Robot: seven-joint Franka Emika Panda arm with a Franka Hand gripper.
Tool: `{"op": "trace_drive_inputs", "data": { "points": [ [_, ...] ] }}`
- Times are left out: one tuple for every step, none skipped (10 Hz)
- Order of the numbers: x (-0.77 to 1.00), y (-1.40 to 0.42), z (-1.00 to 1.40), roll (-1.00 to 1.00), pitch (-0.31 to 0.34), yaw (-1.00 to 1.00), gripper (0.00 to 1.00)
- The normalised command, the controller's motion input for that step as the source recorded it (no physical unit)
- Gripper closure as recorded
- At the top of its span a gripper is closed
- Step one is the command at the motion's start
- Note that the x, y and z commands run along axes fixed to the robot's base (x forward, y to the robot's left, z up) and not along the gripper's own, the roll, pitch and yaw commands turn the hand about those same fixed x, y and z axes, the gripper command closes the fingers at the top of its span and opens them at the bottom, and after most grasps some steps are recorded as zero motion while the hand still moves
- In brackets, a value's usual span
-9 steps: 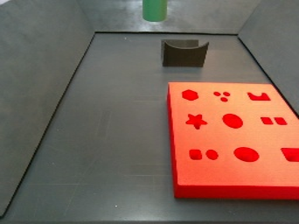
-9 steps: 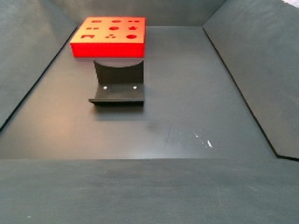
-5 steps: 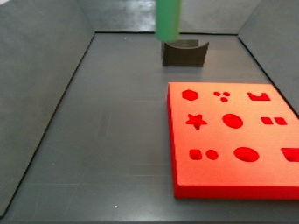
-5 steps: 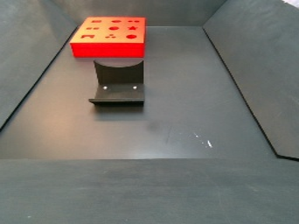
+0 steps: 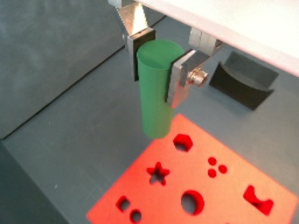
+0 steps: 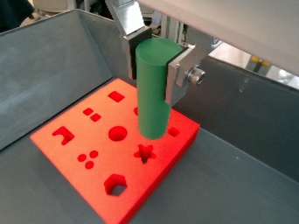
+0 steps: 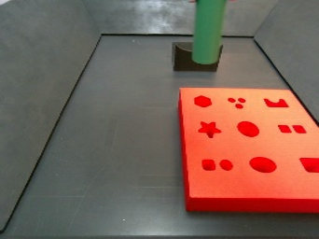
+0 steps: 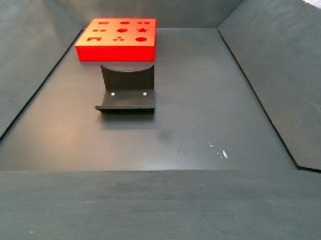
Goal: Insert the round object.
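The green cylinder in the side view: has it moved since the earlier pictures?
Yes. The green cylinder, held upright in the gripper, has come lower and moved rightward; its lower end now overlaps the dark grey curved block.

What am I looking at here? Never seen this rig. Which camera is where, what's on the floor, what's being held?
It is a single robot arm with a two-finger gripper. Two cameras ride on its wrist and look down past the fingers, flat silver plates with dark pads. Two more cameras are fixed beside the grey bin.

On the floor lies a red board with cut-out holes: star, hexagon, circles, squares and others. Near it stands a dark L-shaped fixture, part of the rig.

The gripper is shut on a green cylinder, the round object, held upright by its top end. In a side view it hangs in front of the fixture, not yet over the board.
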Motion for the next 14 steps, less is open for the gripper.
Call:
{"op": "trace_drive_inputs", "data": {
  "points": [
    [1.0,-0.31,0.0,0.05,0.0,0.0,1.0],
    [1.0,-0.3,-0.01,0.06,0.0,0.0,1.0],
    [1.0,-0.29,-0.05,0.06,0.0,0.0,1.0],
    [1.0,-0.26,-0.09,0.07,0.0,0.0,1.0],
    [1.0,-0.09,-0.03,0.11,0.0,0.0,1.0],
    [1.0,0.0,-0.04,0.21,0.0,0.0,1.0],
    [1.0,0.0,-0.13,0.27,0.047,0.0,1.0],
    [1.0,0.0,-0.09,0.32,0.059,0.0,1.0],
    [1.0,0.0,-0.02,0.3,0.057,0.02,1.0],
    [1.0,0.0,0.0,0.24,0.043,0.06,1.0],
    [1.0,0.04,0.0,0.24,0.046,0.08,1.0],
    [1.0,0.01,-0.03,0.25,0.066,0.11,1.0],
    [0.92,-0.16,-0.2,0.25,0.17,0.0,1.0],
    [0.65,-0.17,-0.36,0.3,0.271,-0.07,1.0]
  ]
}}
